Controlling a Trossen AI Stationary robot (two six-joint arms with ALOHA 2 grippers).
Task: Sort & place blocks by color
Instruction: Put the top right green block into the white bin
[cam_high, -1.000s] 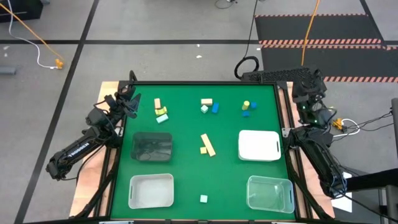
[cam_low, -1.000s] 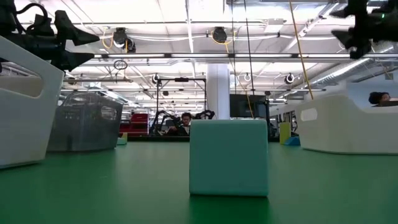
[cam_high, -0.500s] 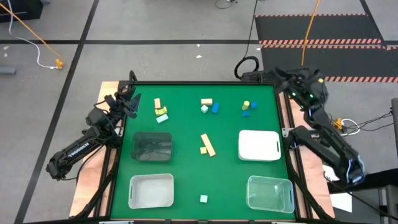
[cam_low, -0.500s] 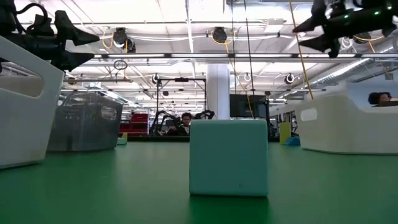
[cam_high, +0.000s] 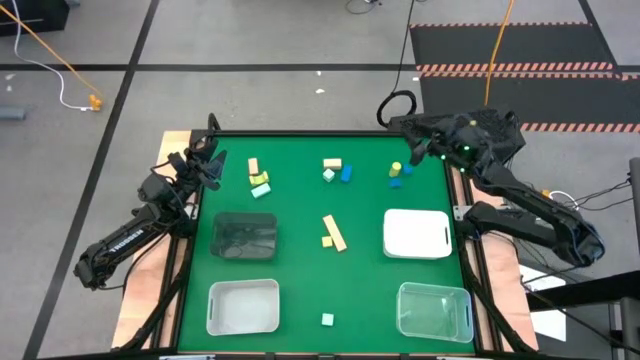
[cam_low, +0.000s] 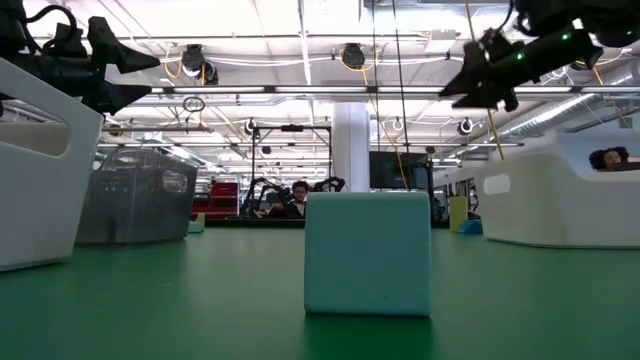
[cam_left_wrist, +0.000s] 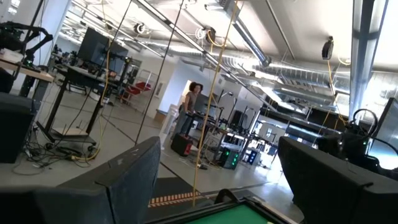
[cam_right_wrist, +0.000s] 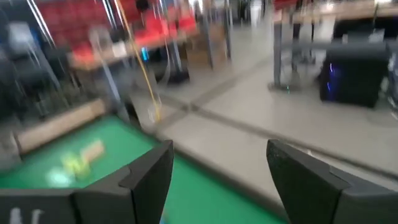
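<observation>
Small blocks lie on the green mat in the high view. A tan, a yellow-green and a mint one sit far left. A tan, mint and blue group lies far centre. A yellow cylinder with two blue blocks stands far right. A long tan bar and a small yellow cube lie mid-table. A mint cube sits near the near edge and fills the low view. My right gripper hovers open over the far right corner, above the cylinder group. My left gripper waits open at the far left edge.
A dark tray and a white bin stand on the left half of the mat. A white tray and a clear bin stand on the right half. A cable loop lies beyond the far edge. People show in the room beyond.
My right arm has swung from beside the table's far right corner toward the table's left. Its gripper has turned to point over the far right part of the mat and has dropped a little in the low view. It has stayed open.
</observation>
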